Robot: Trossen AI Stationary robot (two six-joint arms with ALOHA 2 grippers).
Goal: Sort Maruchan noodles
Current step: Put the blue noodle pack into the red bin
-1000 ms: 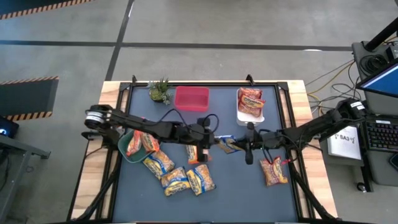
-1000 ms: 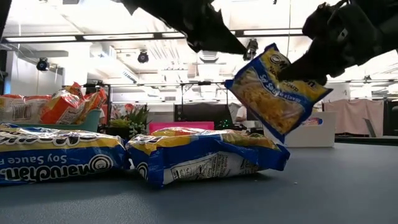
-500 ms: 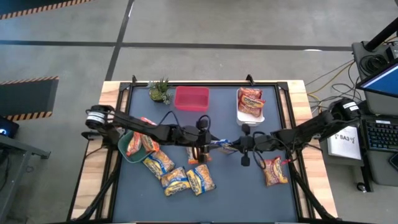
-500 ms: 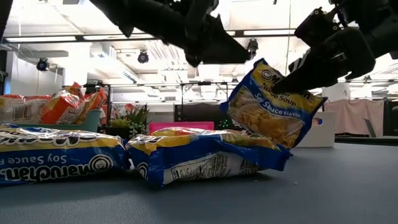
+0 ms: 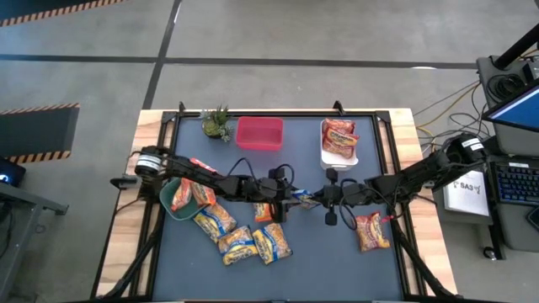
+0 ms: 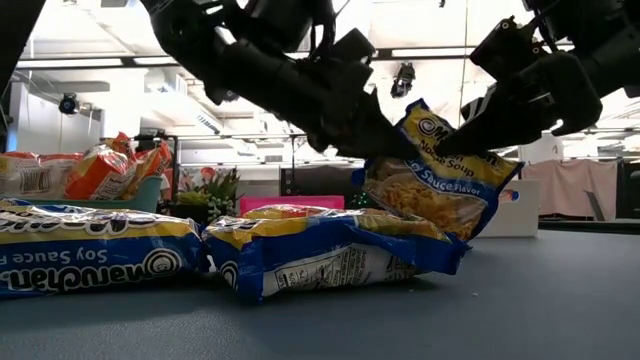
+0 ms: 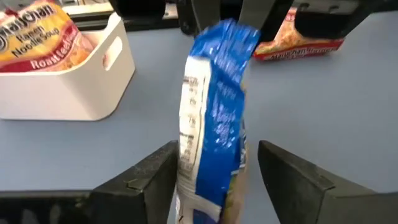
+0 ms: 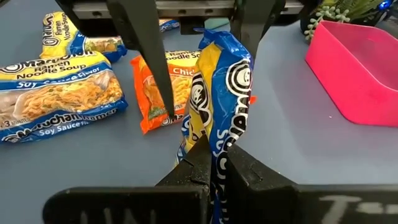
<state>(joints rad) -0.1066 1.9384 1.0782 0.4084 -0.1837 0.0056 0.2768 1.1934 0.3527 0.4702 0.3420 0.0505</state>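
While right tool (image 8: 214, 163) pinches blue packet (image 8: 221, 81), left tool (image 7: 214, 171) straddles it.

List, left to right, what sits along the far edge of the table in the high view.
Small green plant → pink rectangular plastic bin → white rectangular bin holding red ramen packets.

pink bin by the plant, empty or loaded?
Empty: the pink bin shows only bare floor from above, no packets inside.
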